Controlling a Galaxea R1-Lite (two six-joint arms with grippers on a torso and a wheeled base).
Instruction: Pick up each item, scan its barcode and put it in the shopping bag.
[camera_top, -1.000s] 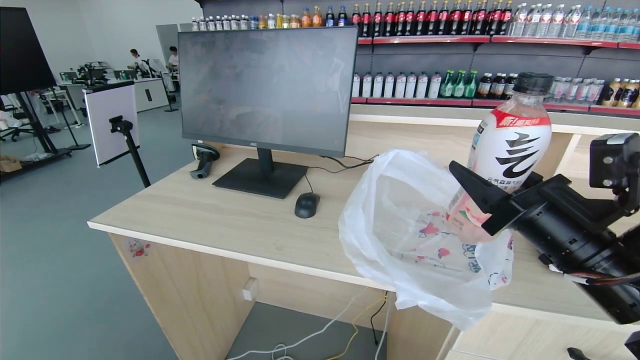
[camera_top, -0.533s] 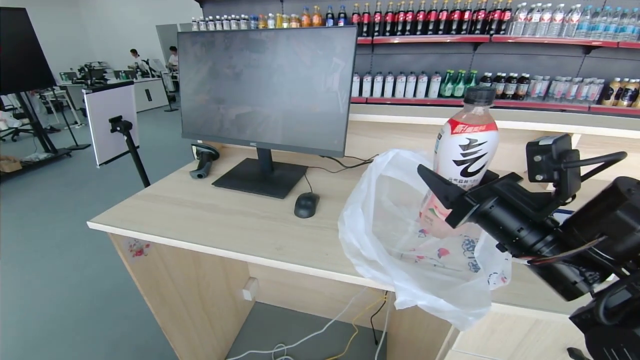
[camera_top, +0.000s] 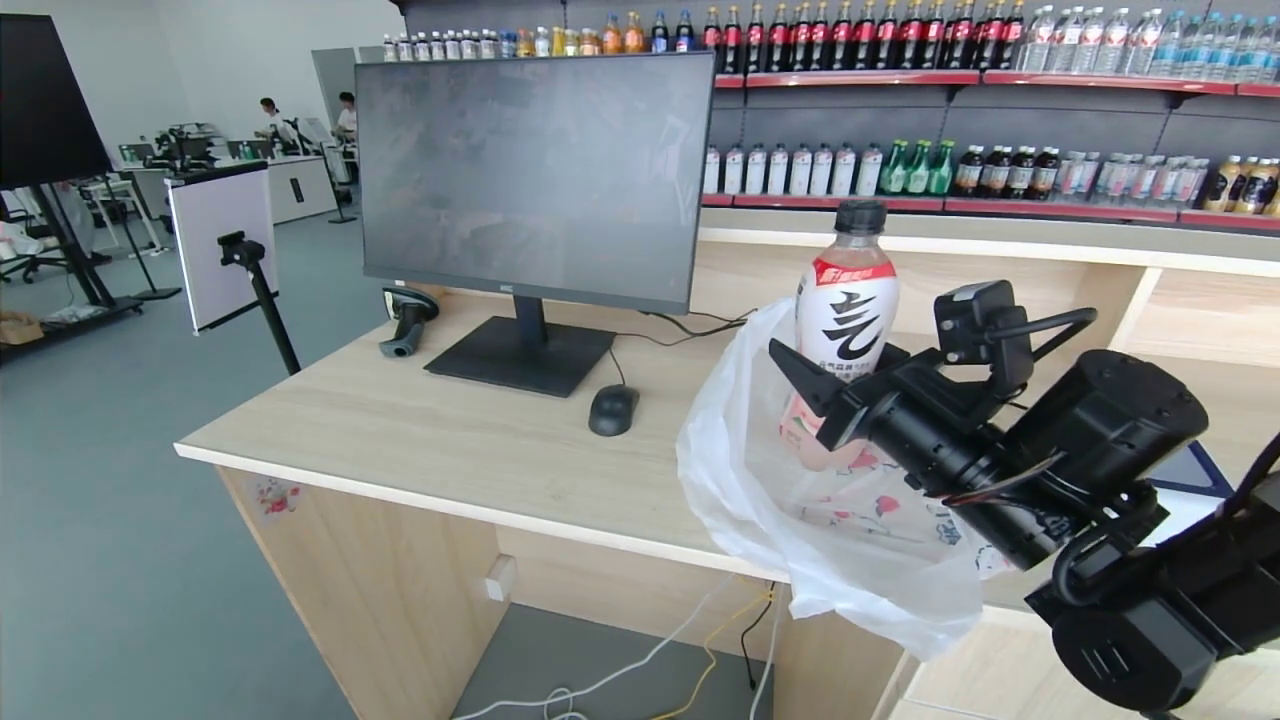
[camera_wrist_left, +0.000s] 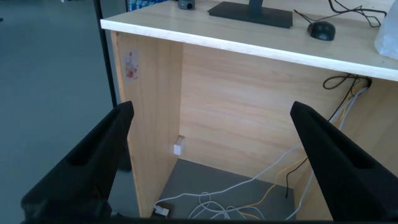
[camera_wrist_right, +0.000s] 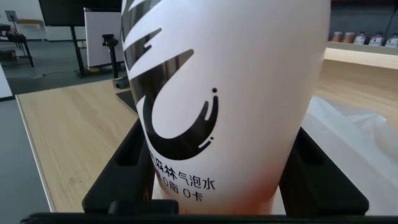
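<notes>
Bottle (camera_top: 848, 310) — upright at shopping bag (camera_top: 770, 510) mouth

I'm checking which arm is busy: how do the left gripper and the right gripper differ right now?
The left gripper is open and empty; the right gripper is shut on the bottle. The left gripper is low, facing the front of the desk below its top; the right gripper is above the desk top, at the mouth of the shopping bag. Both have black fingers.
</notes>
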